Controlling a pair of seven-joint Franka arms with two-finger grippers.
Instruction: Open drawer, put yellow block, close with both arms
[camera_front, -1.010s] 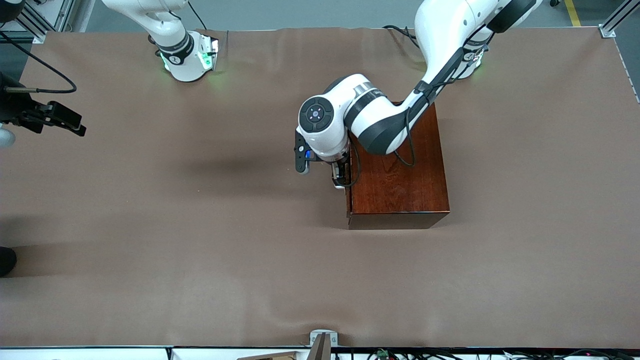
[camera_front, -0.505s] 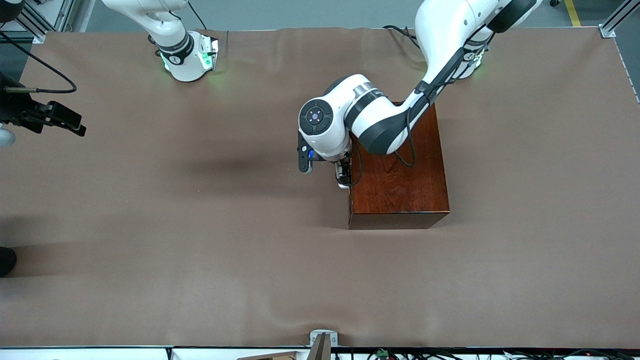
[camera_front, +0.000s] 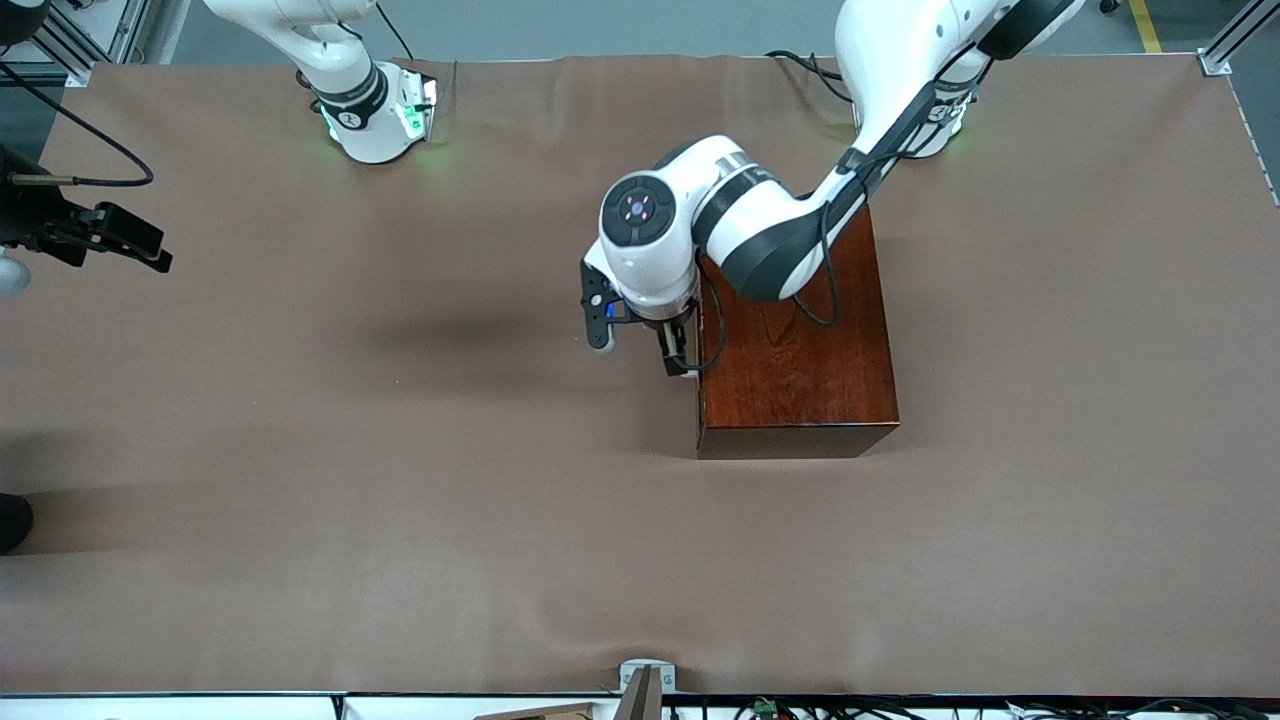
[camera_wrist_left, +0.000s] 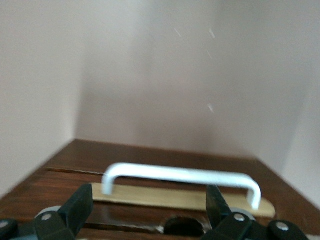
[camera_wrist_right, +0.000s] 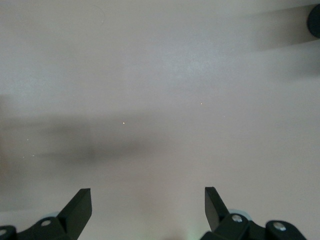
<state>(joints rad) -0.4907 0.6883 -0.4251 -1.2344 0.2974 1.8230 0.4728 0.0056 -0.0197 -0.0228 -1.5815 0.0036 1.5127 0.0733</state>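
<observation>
Left gripper (camera_wrist_left: 150, 207) hangs spread just before the drawer (camera_front: 700, 400), its white handle (camera_wrist_left: 182, 175) crosswise between the fingers, ungrasped. Right gripper (camera_wrist_right: 147, 207), also spread, waits over the table edge (camera_front: 60, 400). Yellow block is unseen.

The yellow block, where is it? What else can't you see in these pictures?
- Yellow block: in no view; whether it sits inside the closed drawer cannot be told.
- Drawer front and handle: in the front view the left arm's wrist covers them; only the left wrist view shows the white bar, between the open fingers of the left gripper.
- Right gripper: its fingers are open over bare cloth; the front view cuts it off at the edge.
</observation>
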